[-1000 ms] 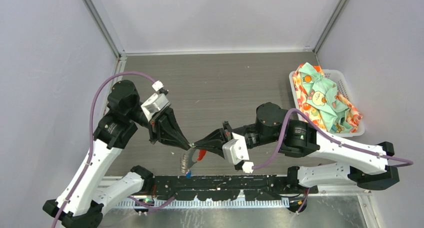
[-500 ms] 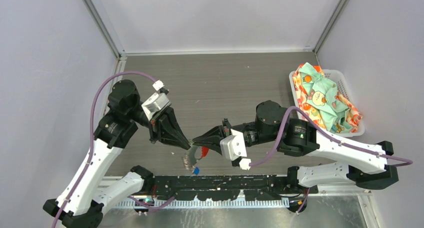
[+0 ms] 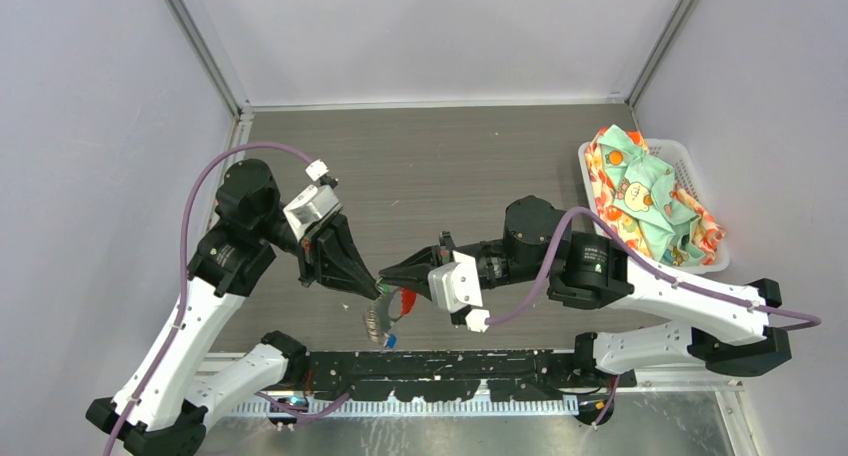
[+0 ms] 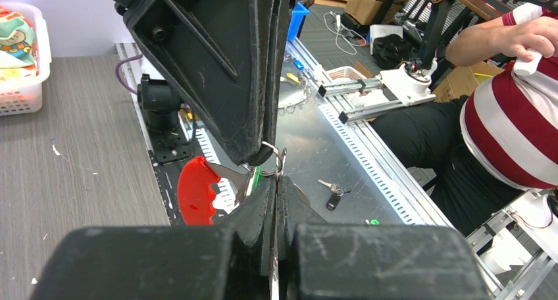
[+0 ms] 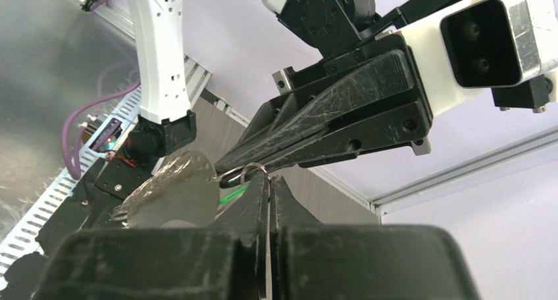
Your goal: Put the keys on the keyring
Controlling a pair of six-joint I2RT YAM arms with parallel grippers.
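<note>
Red-tagged keyring [image 4: 197, 189] was pinched tip to tip by closed left gripper [image 4: 275, 188] and closed right gripper [image 5: 268, 181]; green key [image 4: 255, 175] sat between fingertips. I judged steady hold, small twists best.

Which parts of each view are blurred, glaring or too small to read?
Top view: even light, soft shadows, sharp, yet the keyring is tiny. Left wrist view: fingers of the left hand loom dark and soft-focus; the red tag is crisp. Right wrist view: the right hand is blurred too, and a shiny metal piece reflects the light.
</note>
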